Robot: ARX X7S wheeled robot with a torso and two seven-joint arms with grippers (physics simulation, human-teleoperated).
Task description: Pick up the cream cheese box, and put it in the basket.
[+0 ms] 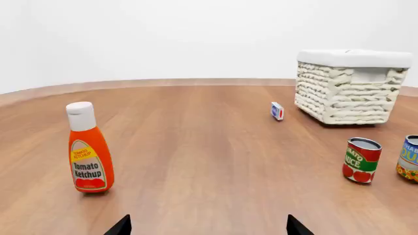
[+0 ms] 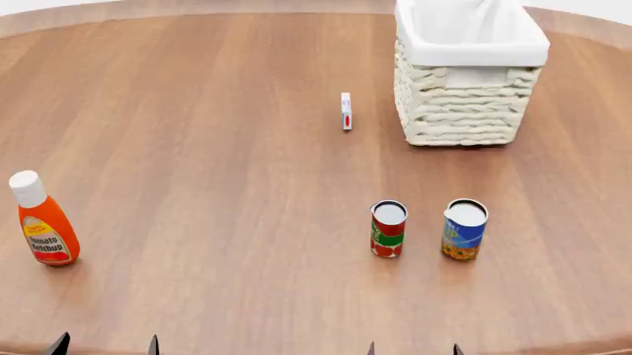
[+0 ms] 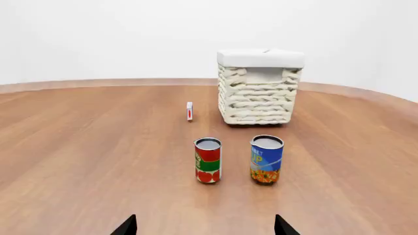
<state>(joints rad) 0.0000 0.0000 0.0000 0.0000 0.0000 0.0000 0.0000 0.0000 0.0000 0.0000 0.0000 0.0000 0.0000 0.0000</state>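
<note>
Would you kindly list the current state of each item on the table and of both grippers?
cream cheese box: standing on edge, beside the basket, apart from it
basket: upright, nothing seen inside
ketchup bottle: upright, capped
red-and-green can: upright
blue-and-yellow can: upright
left gripper: open, empty
right gripper: open, empty

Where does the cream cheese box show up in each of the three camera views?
Left wrist view: cream cheese box right of centre, beside the basket.
Head view: box upper middle, standing on edge, left of the basket.
Right wrist view: box near centre, beside the basket.
Shared landmark: the basket.
</note>
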